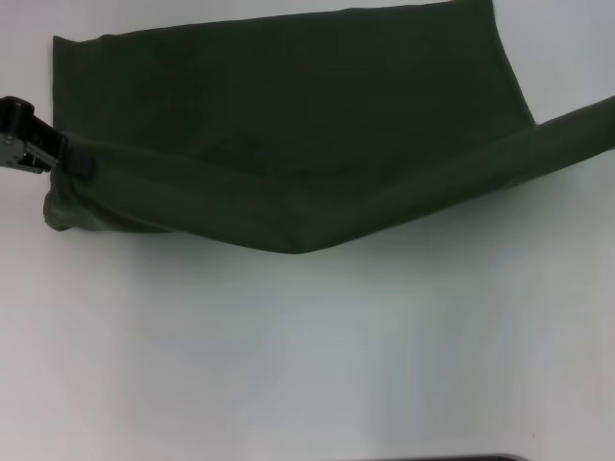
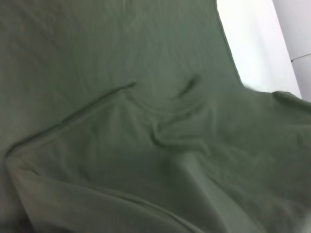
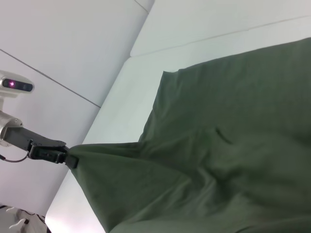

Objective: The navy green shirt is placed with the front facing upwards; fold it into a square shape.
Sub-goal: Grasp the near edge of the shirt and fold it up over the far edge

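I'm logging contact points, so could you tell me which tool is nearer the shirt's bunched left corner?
Left. The left tool grips the navy green shirt beside that corner; the right tool is out of view past the shirt's raised opposite end.

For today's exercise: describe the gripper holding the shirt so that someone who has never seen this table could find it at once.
Start at the white table, where the navy green shirt covers the far half. Follow its raised near edge to the left end: the left gripper is clamped there. It is the only black, hard-edged thing against green cloth and white surface.
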### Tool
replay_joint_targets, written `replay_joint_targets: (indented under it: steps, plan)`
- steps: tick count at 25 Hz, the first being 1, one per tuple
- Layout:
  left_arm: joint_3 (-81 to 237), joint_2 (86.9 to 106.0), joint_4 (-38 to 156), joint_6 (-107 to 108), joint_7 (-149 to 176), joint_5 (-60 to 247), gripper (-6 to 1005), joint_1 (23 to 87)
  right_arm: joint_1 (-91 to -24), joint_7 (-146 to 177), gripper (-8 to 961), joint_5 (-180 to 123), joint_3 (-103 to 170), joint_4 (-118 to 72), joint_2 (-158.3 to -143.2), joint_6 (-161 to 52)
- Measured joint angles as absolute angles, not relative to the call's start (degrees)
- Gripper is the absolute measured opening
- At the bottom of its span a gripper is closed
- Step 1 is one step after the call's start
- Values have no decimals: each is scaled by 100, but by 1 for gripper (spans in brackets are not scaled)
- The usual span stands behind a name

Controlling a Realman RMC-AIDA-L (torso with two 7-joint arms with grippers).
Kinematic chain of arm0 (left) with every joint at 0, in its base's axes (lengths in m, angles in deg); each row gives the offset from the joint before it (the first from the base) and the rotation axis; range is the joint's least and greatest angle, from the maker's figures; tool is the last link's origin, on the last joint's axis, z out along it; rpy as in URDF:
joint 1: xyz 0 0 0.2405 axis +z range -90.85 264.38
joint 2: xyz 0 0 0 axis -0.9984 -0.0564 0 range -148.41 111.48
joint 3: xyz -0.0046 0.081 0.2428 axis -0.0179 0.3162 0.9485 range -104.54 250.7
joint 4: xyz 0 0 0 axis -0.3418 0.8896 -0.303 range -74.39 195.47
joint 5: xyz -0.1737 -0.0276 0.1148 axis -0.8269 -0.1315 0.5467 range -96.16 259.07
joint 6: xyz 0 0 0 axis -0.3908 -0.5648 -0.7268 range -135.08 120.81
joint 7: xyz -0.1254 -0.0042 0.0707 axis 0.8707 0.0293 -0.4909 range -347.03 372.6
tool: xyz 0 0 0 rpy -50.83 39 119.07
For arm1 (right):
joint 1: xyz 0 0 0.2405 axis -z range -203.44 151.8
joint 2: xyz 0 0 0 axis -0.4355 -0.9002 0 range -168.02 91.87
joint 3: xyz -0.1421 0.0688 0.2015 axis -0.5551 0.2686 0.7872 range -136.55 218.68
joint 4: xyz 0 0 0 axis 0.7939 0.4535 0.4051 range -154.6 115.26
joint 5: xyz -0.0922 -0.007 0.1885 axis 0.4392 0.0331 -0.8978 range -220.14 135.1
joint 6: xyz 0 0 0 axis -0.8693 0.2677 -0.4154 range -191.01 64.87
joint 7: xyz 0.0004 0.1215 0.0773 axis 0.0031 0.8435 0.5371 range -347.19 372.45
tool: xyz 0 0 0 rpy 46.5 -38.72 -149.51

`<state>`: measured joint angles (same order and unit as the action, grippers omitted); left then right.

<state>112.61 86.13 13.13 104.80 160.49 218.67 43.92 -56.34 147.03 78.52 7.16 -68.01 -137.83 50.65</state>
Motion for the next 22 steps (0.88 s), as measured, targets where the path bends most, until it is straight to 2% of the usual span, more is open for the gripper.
replay_joint_targets:
  steps: [8,22]
  plan:
    - [11520,8618,1326,10561,15964,21889,40,4671,-5490,14795,31,7868,397,-6762,-13809,5063]
    - [11892,8742,1335,10867,15773,22321,41,4924,-5207,14920,31,8843,30,-6783,-14083,5073]
